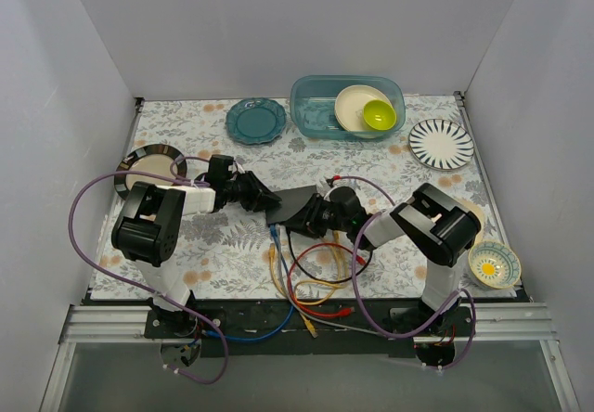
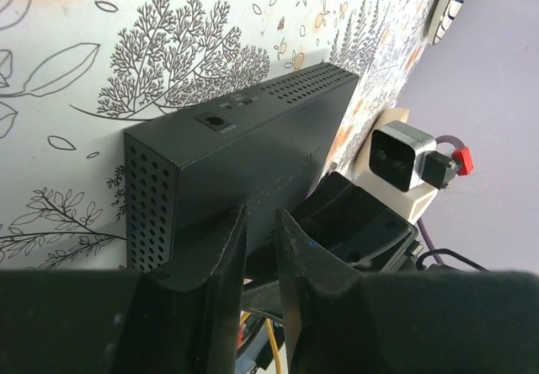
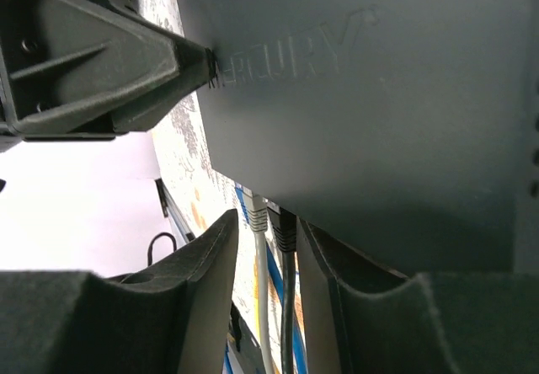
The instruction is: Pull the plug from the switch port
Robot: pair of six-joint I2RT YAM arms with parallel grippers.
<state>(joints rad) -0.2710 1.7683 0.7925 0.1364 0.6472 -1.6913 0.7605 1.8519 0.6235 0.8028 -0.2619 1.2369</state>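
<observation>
The flat black switch box (image 1: 295,200) lies mid-table, with its ports on the near edge. In the right wrist view (image 3: 379,96), a grey plug (image 3: 257,216) and a black plug (image 3: 284,227) sit in neighbouring ports. My right gripper (image 3: 265,248) is open, with its jaws on either side of both plugs. The black plug is close against the right finger (image 3: 337,290). My left gripper (image 2: 261,227) has its jaws a narrow gap apart with nothing between them. Its tips rest on the box top (image 2: 253,151) at its left end (image 1: 272,204). The right gripper (image 1: 308,215) is at the box's near edge.
Blue, yellow, red and black cables (image 1: 311,282) loop in front of the box toward the near edge. A teal plate (image 1: 256,120), a blue bin (image 1: 306,120), a striped plate (image 1: 442,143), a dark-rimmed plate (image 1: 148,166) and a small bowl (image 1: 494,264) ring the table.
</observation>
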